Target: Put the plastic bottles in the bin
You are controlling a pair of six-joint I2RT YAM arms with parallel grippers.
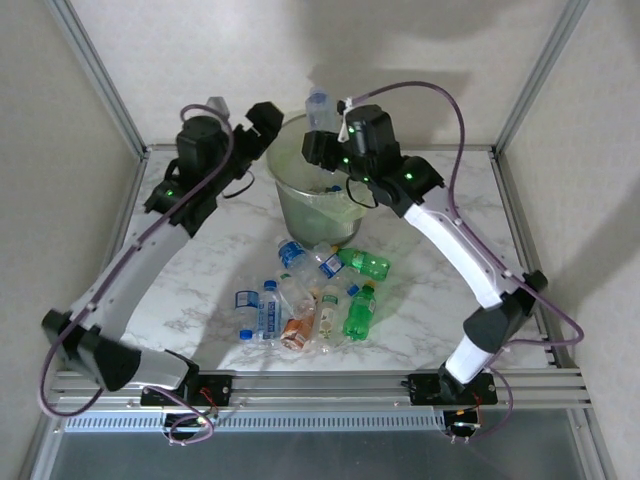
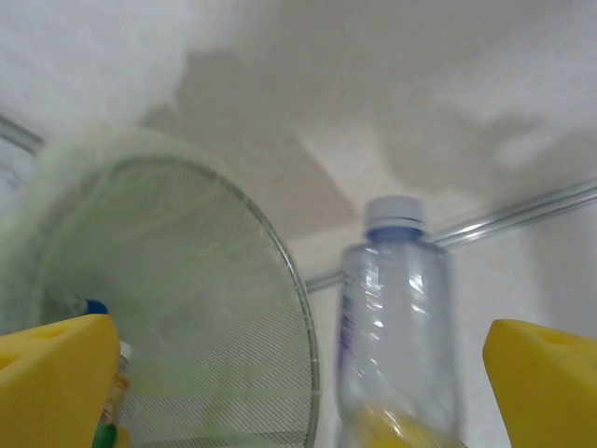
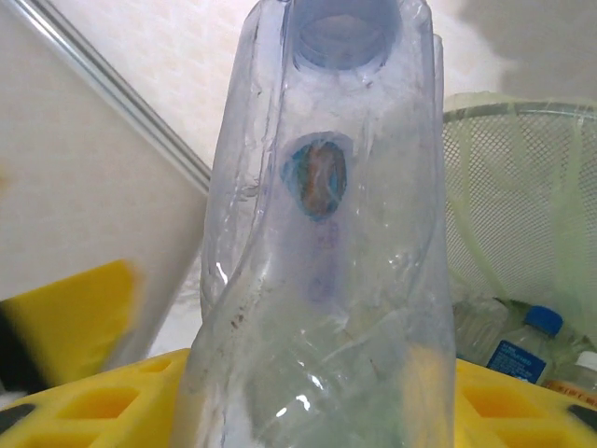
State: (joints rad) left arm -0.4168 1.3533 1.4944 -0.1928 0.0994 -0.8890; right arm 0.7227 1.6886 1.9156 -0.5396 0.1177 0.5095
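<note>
A clear crumpled plastic bottle is held upright by the right claw above the round pale-green translucent bin at the far edge of the worktop. The left claw is spread wide beside the bin. Other bottles are scattered mid-worktop.

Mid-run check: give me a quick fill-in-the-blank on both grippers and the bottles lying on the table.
1. The right gripper is shut on a clear ____, raised above the bin.
2. The left gripper is ____ and holds nothing.
3. The pile of bottles lies on the marble ____.

Missing words: bottle; open; table.
</note>
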